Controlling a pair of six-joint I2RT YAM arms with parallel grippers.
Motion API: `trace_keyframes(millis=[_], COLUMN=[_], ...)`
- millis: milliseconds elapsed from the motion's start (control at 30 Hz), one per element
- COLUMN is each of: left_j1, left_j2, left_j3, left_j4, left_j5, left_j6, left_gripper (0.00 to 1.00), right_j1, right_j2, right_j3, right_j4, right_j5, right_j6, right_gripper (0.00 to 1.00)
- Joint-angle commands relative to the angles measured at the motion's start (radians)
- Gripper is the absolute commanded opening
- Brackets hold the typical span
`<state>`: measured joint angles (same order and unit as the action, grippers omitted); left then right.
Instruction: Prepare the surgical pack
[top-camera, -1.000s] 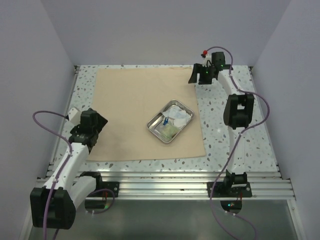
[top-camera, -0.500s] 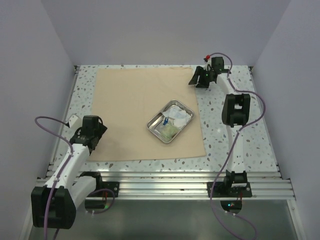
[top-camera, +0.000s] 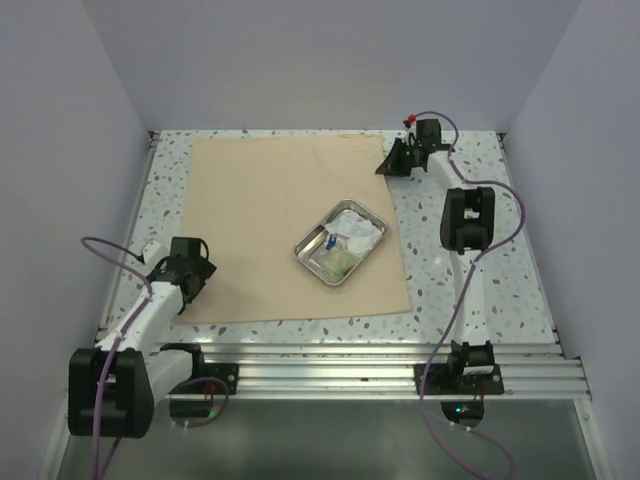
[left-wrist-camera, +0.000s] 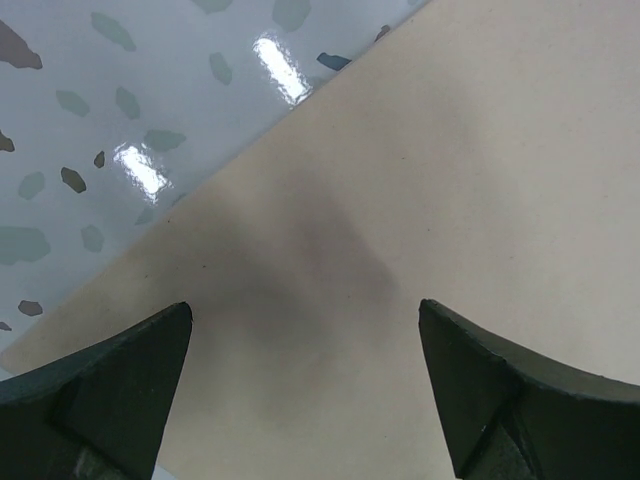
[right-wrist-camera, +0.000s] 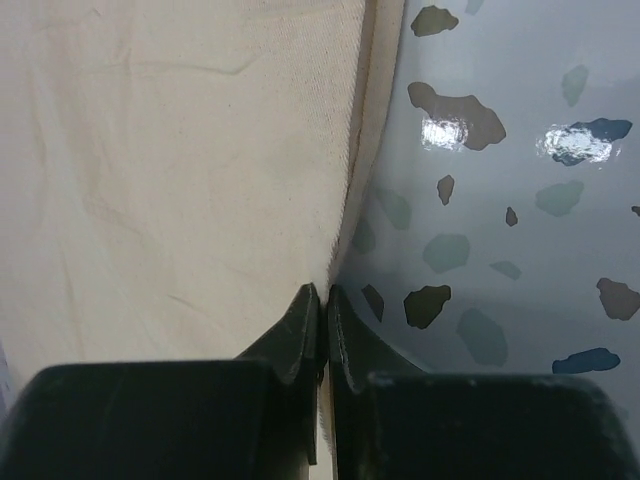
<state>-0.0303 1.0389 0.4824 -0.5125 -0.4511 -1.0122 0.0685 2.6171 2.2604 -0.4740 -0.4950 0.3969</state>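
right gripper (right-wrist-camera: 322, 300) clamped on the wrap sheet (top-camera: 265, 215) at the table's far right: a thin bite that may slip

the right gripper is clenched, and its wrist view shows the sheet's hemmed edge running straight into the closed jaws. the hold looks to be on the very margin of the cloth only. the left gripper (left-wrist-camera: 305, 310) is spread wide over the sheet's near left corner, grasping nothing, with bare cloth between its jaws and speckled table (top-camera: 440, 290) just beyond the edge.

risks, as a judgement from this view:
- the hem could pull out of the right gripper once the corner is lifted, since so little cloth is caught.
- one corner is held and the other is free, so a pull now could drag the whole sheet across the table instead of folding it.
- the steel tray (top-camera: 298, 249) stands on the sheet, right of its middle and askew to its edges. a dragged or sharply lifted sheet could slide or tip the tray and spill what is in it.
- the left gripper may close on the table surface and miss the corner if it comes down outside the edge.

the sheet is tan, matte and broad, lying flat with faint creases and covering most of the table from near to far. the tray holds white packets (top-camera: 356, 232) and something small and blue, too small to name.
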Motion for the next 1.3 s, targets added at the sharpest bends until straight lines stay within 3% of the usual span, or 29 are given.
trace_keyframes(millis=[0,233,267,333,367,433,467,533,733,833,1000,1100,1200,1267], left_j1=[0.017,0.018,0.018,0.018,0.018,0.018,0.018,0.018,0.018,0.017,0.018,0.018,0.018,0.018], left_j2=[0.048,0.164,0.177,0.233,0.255,0.321,0.341,0.401,0.622,0.707,0.762,0.802,0.819,0.828], left_j3=[-0.011,-0.001,-0.001,0.004,0.008,0.039,0.053,0.110,0.347,0.427,0.473,0.568,0.634,0.654], left_j4=[0.044,0.178,0.199,0.265,0.281,0.313,0.327,0.341,0.335,0.411,0.572,0.516,0.457,0.442], left_j5=[0.020,0.032,0.043,0.057,0.066,0.069,0.069,0.071,0.074,0.162,0.203,0.169,0.150,0.155], left_j6=[-0.016,0.000,0.018,0.035,0.044,0.058,0.075,0.102,0.214,0.340,0.440,0.481,0.515,0.524], left_gripper=[0.99,0.86,0.77,0.69,0.56,0.43,0.31,0.25,0.20,0.19,0.28,0.34,0.37,0.44], right_j1=[0.007,-0.067,-0.099,-0.125,-0.133,-0.144,-0.145,-0.147,-0.151,-0.150,-0.127,-0.124,-0.122,-0.121], right_j2=[-0.038,-0.204,-0.222,-0.284,-0.305,-0.348,-0.365,-0.425,-0.630,-0.776,-1.091,-1.239,-1.292,-1.287], right_j3=[-0.076,-0.380,-0.406,-0.484,-0.508,-0.551,-0.565,-0.630,-0.978,-1.174,-1.522,-1.610,-1.583,-1.538], right_j4=[0.084,0.307,0.317,0.357,0.371,0.382,0.374,0.374,0.498,0.560,0.629,0.583,0.478,0.395], right_j5=[0.042,0.082,0.096,0.118,0.116,0.119,0.143,0.173,0.317,0.400,0.512,0.573,0.605,0.644], right_j6=[0.059,0.194,0.197,0.204,0.215,0.215,0.209,0.203,0.282,0.339,0.411,0.424,0.382,0.341], right_gripper=[0.00,0.00,0.00,0.00,0.00,0.00,0.00,0.00,0.00,0.00,0.00,0.00,0.00,0.08])
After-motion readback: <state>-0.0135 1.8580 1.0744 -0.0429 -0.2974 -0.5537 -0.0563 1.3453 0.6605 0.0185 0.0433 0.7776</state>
